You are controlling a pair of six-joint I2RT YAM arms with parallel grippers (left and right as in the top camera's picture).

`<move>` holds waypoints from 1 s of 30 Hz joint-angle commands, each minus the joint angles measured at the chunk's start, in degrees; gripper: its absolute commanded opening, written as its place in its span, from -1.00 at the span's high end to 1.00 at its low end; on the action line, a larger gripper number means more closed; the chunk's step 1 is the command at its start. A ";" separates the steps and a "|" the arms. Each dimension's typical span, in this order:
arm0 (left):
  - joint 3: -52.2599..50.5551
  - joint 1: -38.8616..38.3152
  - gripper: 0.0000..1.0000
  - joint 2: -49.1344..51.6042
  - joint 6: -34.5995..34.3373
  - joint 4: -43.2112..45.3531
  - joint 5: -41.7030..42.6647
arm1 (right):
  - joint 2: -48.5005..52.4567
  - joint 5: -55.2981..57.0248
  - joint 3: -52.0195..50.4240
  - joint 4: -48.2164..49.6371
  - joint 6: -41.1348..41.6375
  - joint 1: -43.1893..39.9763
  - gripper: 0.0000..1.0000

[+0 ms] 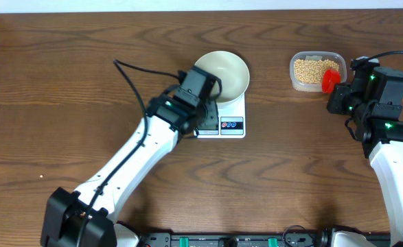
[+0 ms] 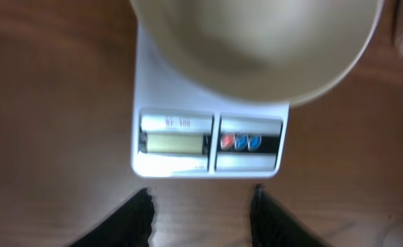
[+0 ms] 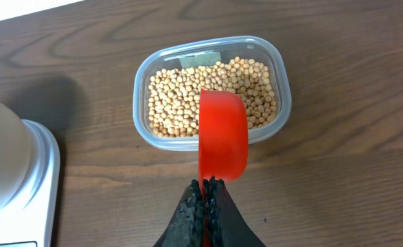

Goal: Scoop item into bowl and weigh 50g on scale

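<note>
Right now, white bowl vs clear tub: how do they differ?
Shape: the bowl is round; the tub is a rounded rectangle. Material: the bowl is opaque white, the tub clear plastic. Contents: the bowl looks empty, the tub holds the beans. Support: the bowl sits on the scale, the tub on the table. Both are open-topped.

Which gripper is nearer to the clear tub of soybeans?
Right. The right gripper, shut on the red scoop, is just beside the tub, scoop over its rim; the left gripper is far off, open, at the scale under the white bowl.
</note>
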 commanded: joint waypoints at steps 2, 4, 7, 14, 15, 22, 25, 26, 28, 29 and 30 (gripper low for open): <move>-1.79 -3.04 0.30 0.35 -0.09 -0.35 -0.42 | -0.66 0.61 1.11 -0.09 -0.87 -0.04 0.98; -1.88 -3.96 0.42 0.35 -0.17 -0.31 -0.74 | -0.66 0.63 1.11 -0.07 -0.87 -0.04 0.97; -2.25 -5.25 0.63 0.46 -1.49 0.37 -3.58 | -0.66 0.63 1.11 -0.07 -0.87 -0.04 0.98; -7.13 -6.51 0.85 1.97 -4.28 10.93 -4.50 | -0.66 0.63 1.11 -0.26 -0.87 -0.04 0.98; -7.45 -6.51 0.85 2.75 -4.52 12.26 -4.46 | -0.66 0.63 1.11 -0.28 -0.87 -0.04 0.98; -7.45 -6.51 0.85 7.63 -4.94 15.52 -4.39 | -0.66 0.63 1.11 -0.52 -0.85 -0.04 0.98; -7.45 -6.51 0.85 9.64 -5.40 16.20 -4.39 | -0.61 0.63 1.11 -0.57 -0.85 -0.04 0.98; -7.45 -6.51 0.85 10.34 -5.40 16.48 -4.39 | -0.59 0.63 1.11 -0.63 -0.85 -0.04 0.98; -7.45 -6.54 0.85 11.50 -5.60 17.66 -4.39 | -0.55 0.63 1.11 -0.68 -0.85 -0.04 0.98; -7.45 -6.58 0.85 11.87 -5.95 18.16 -4.39 | -0.48 0.63 1.11 -0.66 -0.85 -0.04 0.98; -7.45 -6.67 0.86 12.22 -5.99 18.80 -4.39 | -0.46 0.63 1.11 -0.68 -0.85 -0.04 0.98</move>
